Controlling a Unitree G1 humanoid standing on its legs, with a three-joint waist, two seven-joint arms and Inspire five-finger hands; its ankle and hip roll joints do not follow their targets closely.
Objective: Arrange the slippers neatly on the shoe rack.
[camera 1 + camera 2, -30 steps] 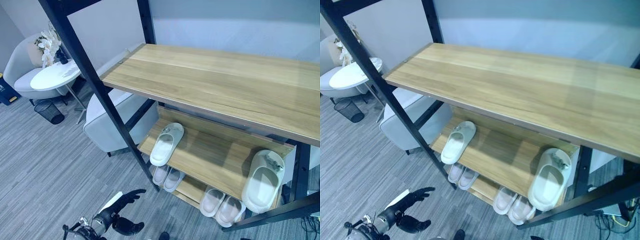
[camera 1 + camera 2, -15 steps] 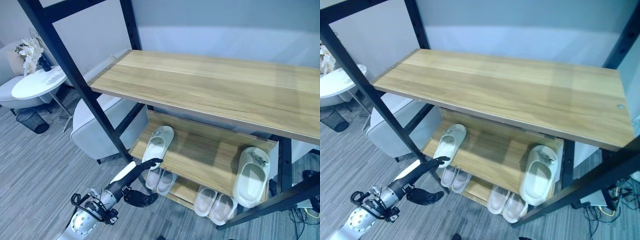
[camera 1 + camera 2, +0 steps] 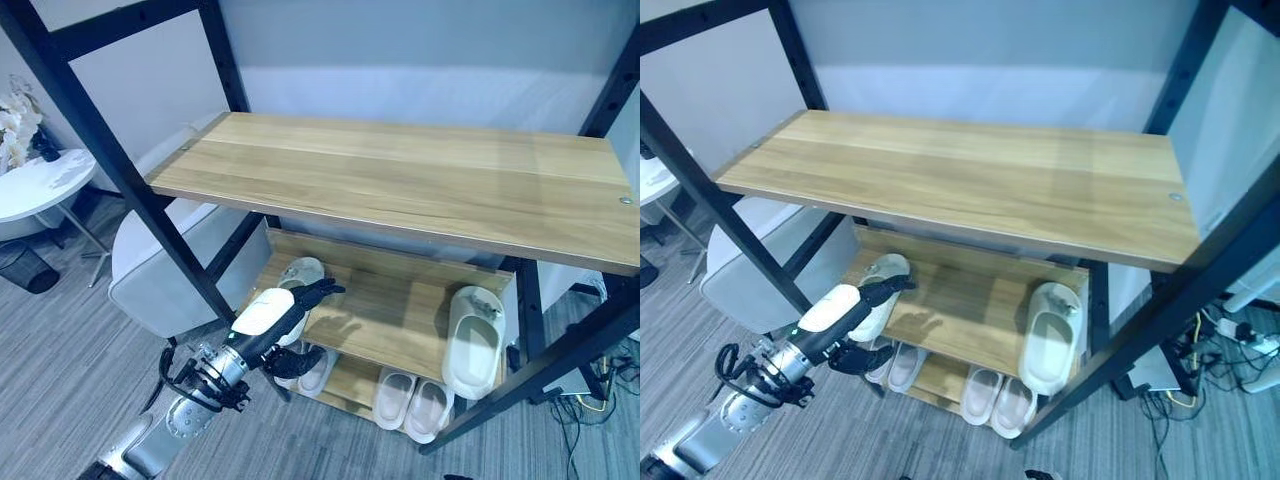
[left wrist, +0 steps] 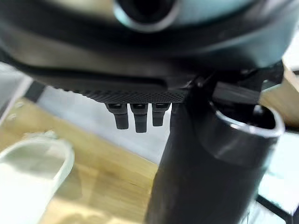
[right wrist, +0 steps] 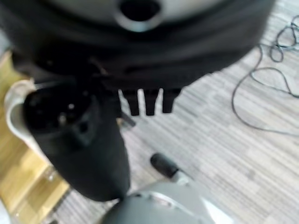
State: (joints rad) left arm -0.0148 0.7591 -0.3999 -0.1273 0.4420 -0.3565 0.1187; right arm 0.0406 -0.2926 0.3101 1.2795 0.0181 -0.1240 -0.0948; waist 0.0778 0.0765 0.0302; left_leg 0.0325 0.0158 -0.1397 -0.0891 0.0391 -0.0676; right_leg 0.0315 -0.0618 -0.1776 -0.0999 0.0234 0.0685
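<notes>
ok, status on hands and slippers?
Left hand open, reaching over left pale slipper on middle wooden shelf. Right pale slipper apart. Right hand open, idle.

Left hand (image 3: pixel 300 303) extended forward, fingers straight; right hand (image 5: pixel 84 140) fingers straight.

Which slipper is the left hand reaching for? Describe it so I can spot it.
Find the shoe rack's middle shelf. Two pale slippers lie far apart there; it is the slipper at the left end, under the left hand, unlike the right-end slipper.
</notes>
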